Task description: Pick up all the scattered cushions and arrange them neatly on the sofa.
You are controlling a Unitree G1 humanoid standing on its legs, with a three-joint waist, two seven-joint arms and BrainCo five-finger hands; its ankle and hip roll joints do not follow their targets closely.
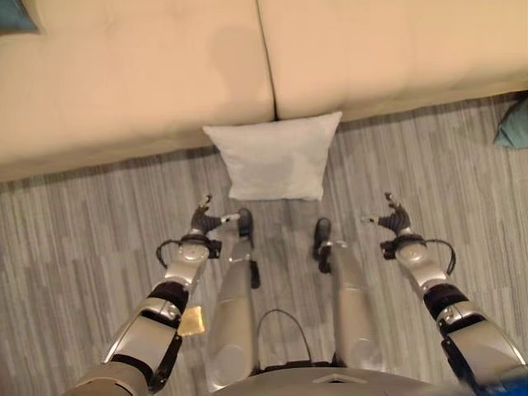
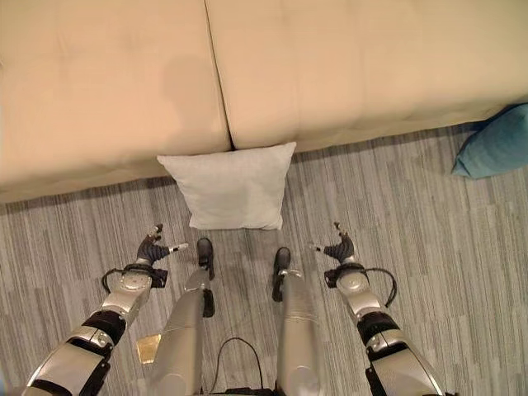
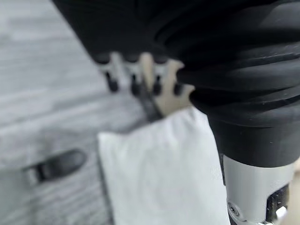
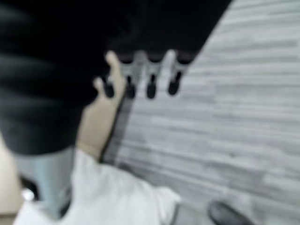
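A white cushion point(image 2: 233, 186) stands on the grey floor point(image 2: 429, 247) at 12 o'clock, its upper edge leaning against the top of the beige sofa's front just below the seam between the two seat cushions; a blue cushion point(image 2: 495, 144) lies on the floor at 2 o'clock, beside the sofa front; another blue cushion point(image 1: 15, 16) shows at 10 o'clock on the sofa; the left hand point(image 2: 151, 246) at 8 o'clock and the right hand point(image 2: 338, 247) at 4 o'clock hover with fingers straight, holding nothing, either side of the white cushion and apart from it.
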